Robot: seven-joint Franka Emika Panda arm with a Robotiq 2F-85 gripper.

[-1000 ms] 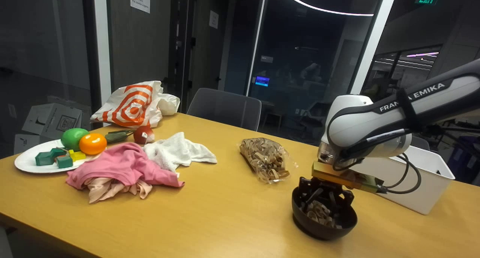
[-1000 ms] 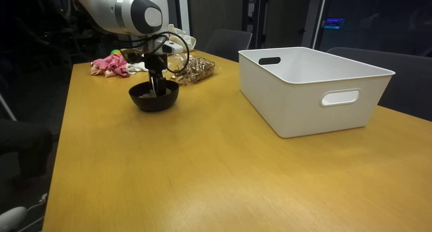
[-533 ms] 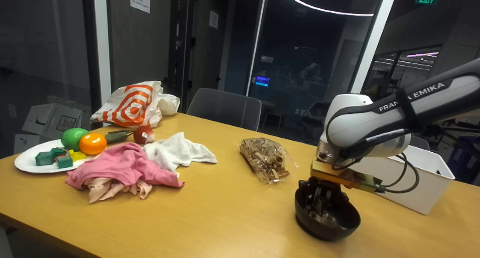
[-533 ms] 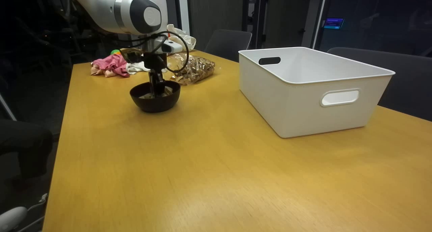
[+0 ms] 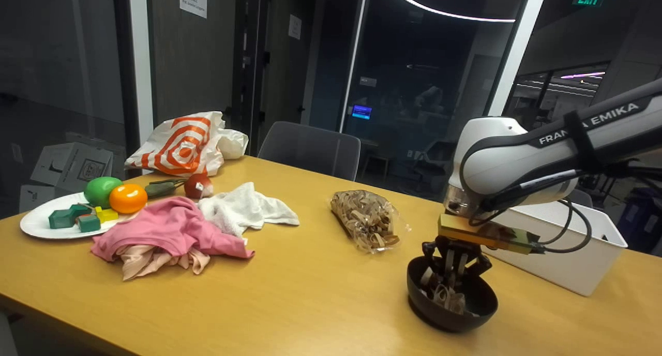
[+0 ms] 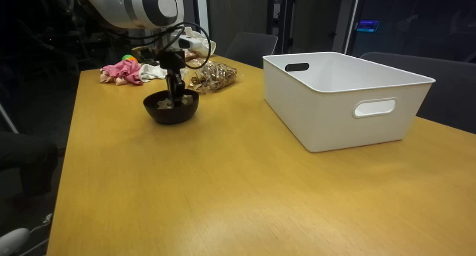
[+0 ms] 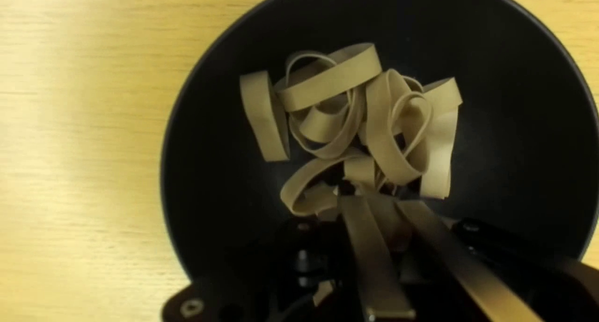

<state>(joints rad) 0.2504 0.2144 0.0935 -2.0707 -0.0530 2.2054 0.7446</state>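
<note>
A dark round bowl (image 7: 519, 125) holds a heap of tan flat bands (image 7: 330, 85), several of them looped. My gripper (image 7: 374, 202) reaches down into the bowl, its jaws drawn close together. A dim tan band (image 7: 383, 214) sits pinched between the fingers in the wrist view; how many are caught is too dark to tell. In both exterior views the gripper (image 5: 450, 283) points straight down, its tips below or near the rim of the bowl (image 6: 169, 116). Loose bands (image 5: 447, 300) lie around the tips, which are partly hidden.
A clear bag of tan bands (image 5: 366, 219) lies behind the bowl. The white bin (image 6: 349, 111) stands beside the arm. Farther off are pink cloth (image 5: 173, 226), a white towel (image 5: 248, 211), a plate (image 5: 39, 226) with toy food and a white-orange shopping bag (image 5: 186, 144).
The jaws have come together inside the bowl, closing on a band. The bowl slid slightly sideways, then stayed put, while the arm has just risen a little.
</note>
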